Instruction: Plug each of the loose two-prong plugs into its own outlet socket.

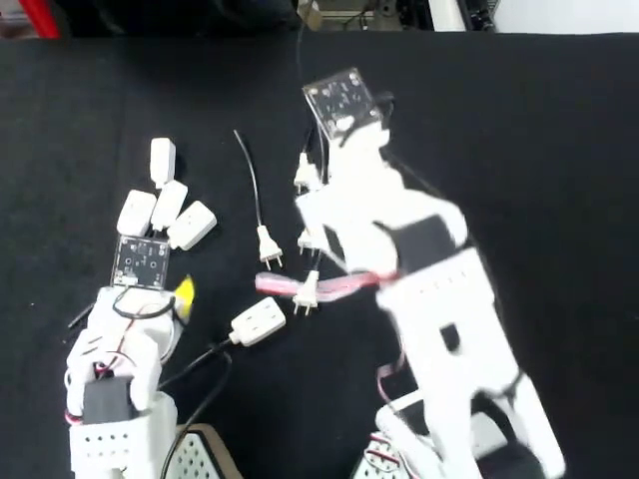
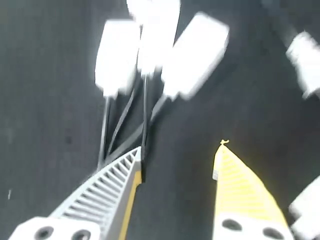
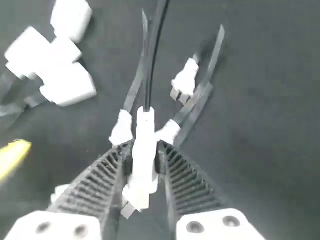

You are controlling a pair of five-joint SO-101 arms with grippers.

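right gripper [image 3: 144,147] clamped on plug [image 3: 141,170], long axis along fingers, cord leading away from wrist | socket cluster [image 3: 55,70] well apart, toward left arm | left gripper [image 2: 180,148] open, nearer the cluster

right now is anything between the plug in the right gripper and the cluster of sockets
Yes, one thing. The right gripper is shut on a corded plug, and a loose plug lies right beside it on the side toward the socket cluster. Past that, only dark table shows.
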